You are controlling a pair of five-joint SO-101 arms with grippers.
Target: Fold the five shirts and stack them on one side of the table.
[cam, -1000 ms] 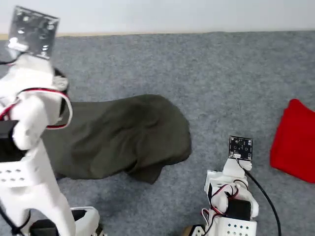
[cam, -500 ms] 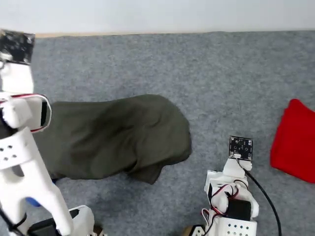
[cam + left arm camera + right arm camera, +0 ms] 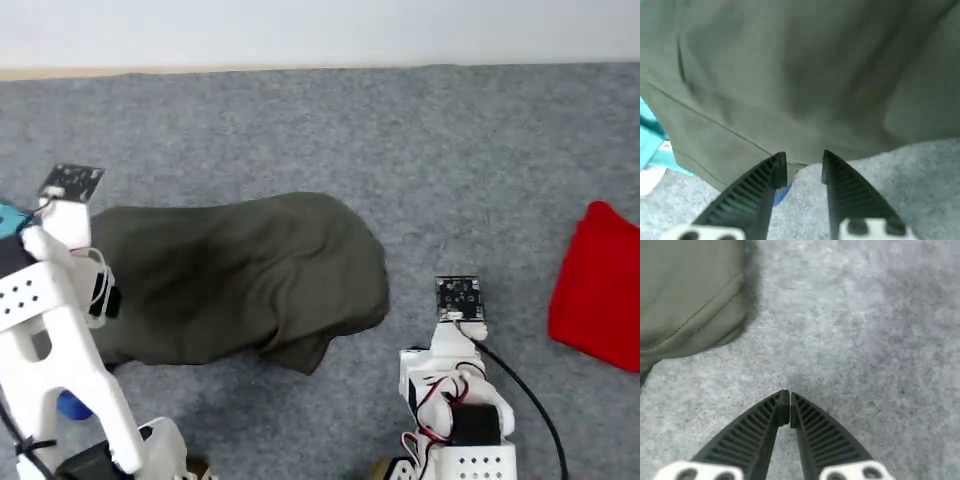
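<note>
The left gripper hangs with its black ribbed fingers spread, a clear gap between the tips and nothing held in them. It sits just over the near left edge of the green shirt, whose stitched hem runs right past the fingertips. A small blue thing peeks out under one finger, and a bit of teal cloth lies just left of the shirt's edge.

The right gripper has its fingers pressed together at the tips, empty, low over the bare grey mat. A corner of the green shirt shows further off to its left.

The green shirt is dark olive and lies left of centre on the mat, as a broad, rumpled bundle rather than a flat fold. Soft creases run across it, its right end is rounded, and a loose flap sticks out from its near edge. A double line of stitching follows the hem, and the cloth looks plain with no pattern.

The red shirt is bright red and lies at the right edge of the mat, well apart from the green one, partly cut off by the frame. Its visible edges look smooth and its far corner rounded.

The left arm stands over the green shirt's left end; the right arm is near, between the two shirts.
</note>
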